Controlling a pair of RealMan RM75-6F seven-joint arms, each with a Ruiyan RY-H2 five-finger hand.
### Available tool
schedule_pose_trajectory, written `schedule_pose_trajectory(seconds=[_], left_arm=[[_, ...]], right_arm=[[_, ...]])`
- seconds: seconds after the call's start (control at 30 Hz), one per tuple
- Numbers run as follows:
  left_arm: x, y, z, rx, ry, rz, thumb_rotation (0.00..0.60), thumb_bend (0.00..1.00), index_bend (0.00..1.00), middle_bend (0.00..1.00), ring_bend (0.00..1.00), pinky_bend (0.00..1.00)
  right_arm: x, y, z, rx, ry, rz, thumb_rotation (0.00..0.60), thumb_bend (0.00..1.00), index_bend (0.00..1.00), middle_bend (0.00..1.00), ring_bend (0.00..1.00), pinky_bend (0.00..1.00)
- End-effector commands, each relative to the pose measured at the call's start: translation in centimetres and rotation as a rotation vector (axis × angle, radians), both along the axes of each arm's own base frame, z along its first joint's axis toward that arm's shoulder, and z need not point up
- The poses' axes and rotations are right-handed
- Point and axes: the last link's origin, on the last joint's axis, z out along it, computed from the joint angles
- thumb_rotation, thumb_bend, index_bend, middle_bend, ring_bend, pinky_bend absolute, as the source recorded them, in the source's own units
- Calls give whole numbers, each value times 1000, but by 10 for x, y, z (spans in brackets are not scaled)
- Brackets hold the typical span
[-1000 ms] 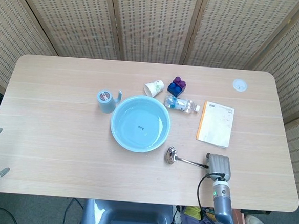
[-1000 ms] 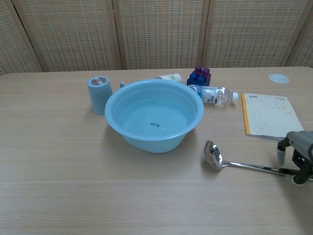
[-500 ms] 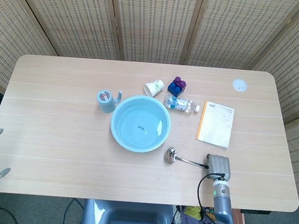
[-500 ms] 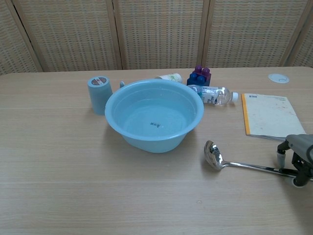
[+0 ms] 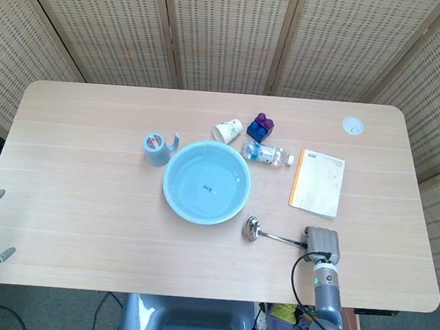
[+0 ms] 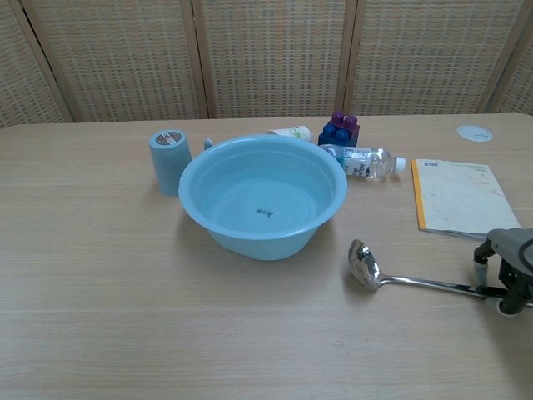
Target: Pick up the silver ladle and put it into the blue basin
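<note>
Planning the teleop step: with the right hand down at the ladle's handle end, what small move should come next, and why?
Probably close the right hand firmly on the handle of the silver ladle before lifting. The ladle lies flat on the table, its bowl toward the blue basin, and the hand sits at the handle's far end; whether it grips already cannot be told.

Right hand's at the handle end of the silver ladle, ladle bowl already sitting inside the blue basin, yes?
Not quite. The right hand is at the handle end of the silver ladle, but the ladle's bowl lies on the wooden table, beside the blue basin and apart from it, not inside. The chest view shows the gap clearly; the head view agrees.
</note>
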Motion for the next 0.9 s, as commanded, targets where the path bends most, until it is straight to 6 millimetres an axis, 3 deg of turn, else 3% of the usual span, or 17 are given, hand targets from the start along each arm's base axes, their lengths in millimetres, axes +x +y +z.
schedule_pose_trajectory(seconds=[0.03,0.17,0.5,0.9], left_arm=[[0,0,0,-1,0,0,600,0,0,0,0,0],[0,0,0,0,-1,0,600,0,0,0,0,0],[0,0,0,-3,-4,1,600,0,0,0,0,0],[1,-1,0,-3,-5,-4,600,0,0,0,0,0]], right_arm=[[0,-1,1,12,3,-3,600,439,544,893,977,1000],[1,-1,2,11,-1,2,600,555,665,893,977,1000],[9,4,18,17,-100,56,600,878,764,896,992,1000],[11,15,66,6,-190,221,600,959,800,912,1000,1000]])
